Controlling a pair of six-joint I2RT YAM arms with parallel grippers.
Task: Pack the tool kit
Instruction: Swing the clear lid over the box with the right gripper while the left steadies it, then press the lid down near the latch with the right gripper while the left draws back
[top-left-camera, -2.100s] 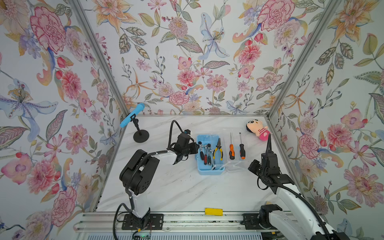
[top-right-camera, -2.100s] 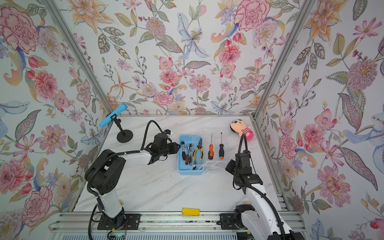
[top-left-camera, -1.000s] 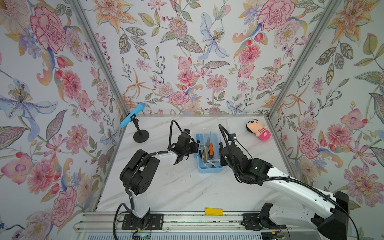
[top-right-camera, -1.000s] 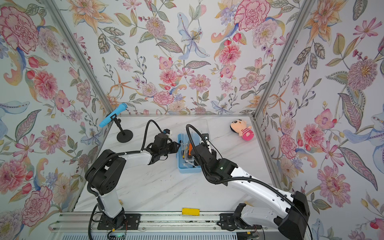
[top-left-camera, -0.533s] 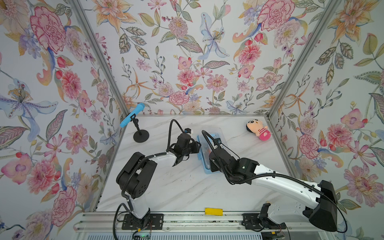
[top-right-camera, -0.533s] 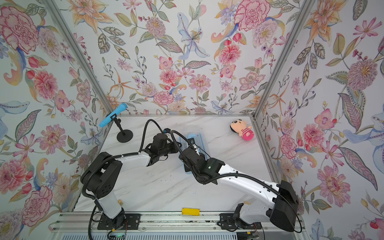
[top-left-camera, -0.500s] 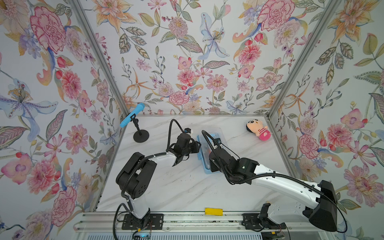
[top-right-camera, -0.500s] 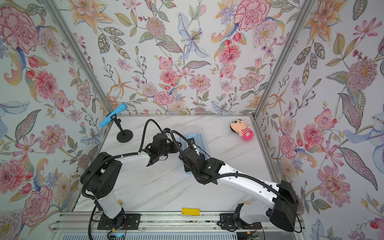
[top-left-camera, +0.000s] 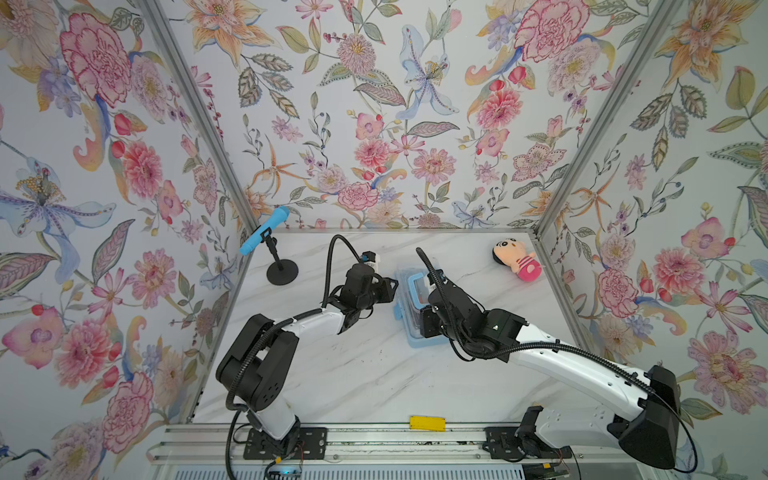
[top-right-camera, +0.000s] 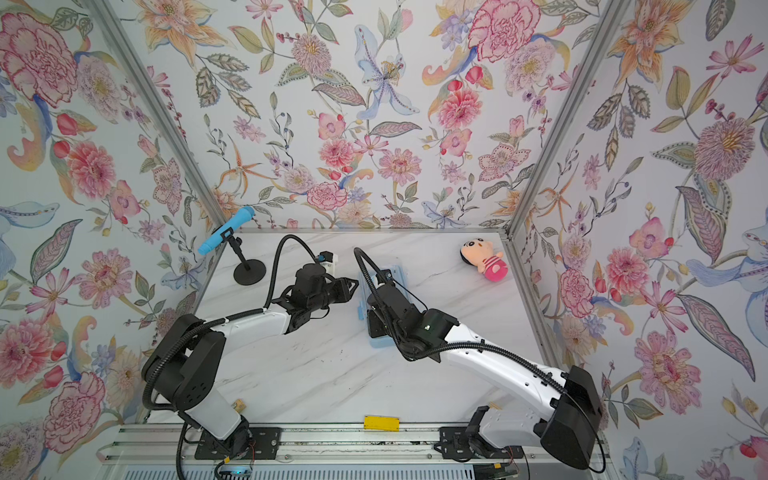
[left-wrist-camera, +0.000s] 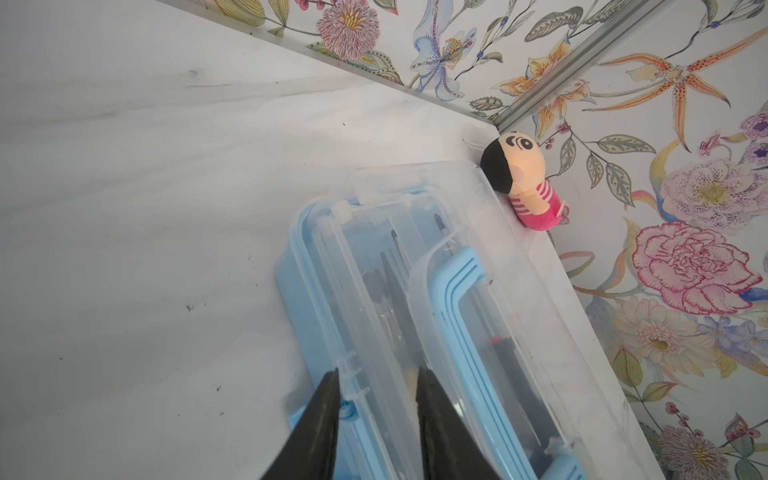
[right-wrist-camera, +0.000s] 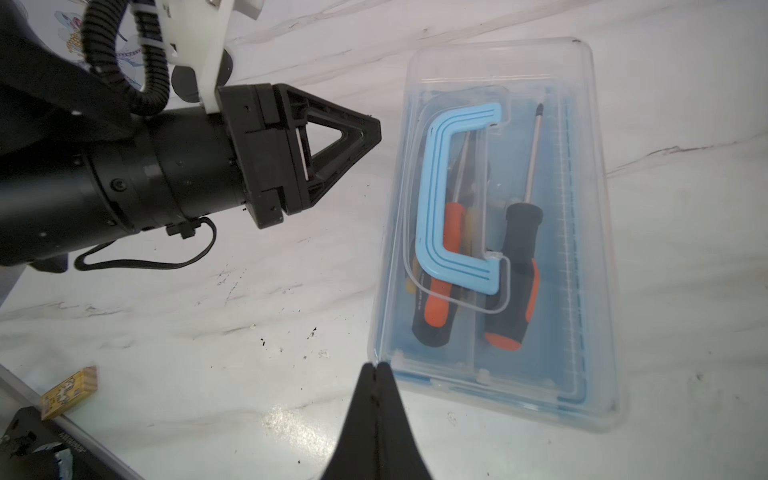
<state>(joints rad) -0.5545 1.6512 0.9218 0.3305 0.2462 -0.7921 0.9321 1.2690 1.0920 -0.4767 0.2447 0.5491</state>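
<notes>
Left of centre on the white marble tabletop (top-left-camera: 353, 374), the left gripper (left-wrist-camera: 376, 374) stands with jaws slightly spread, empty, just beside the small light-blue plastic box (top-left-camera: 419, 341). This box sits mid-table, clear lid (right-wrist-camera: 582, 208) down over two orange-black screwdrivers (right-wrist-camera: 515, 291). Expect a light, stiff, slick shell; the thin lid may flex. Grasp the blue C-shaped handle (right-wrist-camera: 432, 199) or across the narrow walls. At the box's corner, the right gripper (right-wrist-camera: 376, 368) is pressed together, empty. Latch engagement and the remaining tools cannot be made out.

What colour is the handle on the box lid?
The handle is light blue; the right wrist view shows it best.
</notes>
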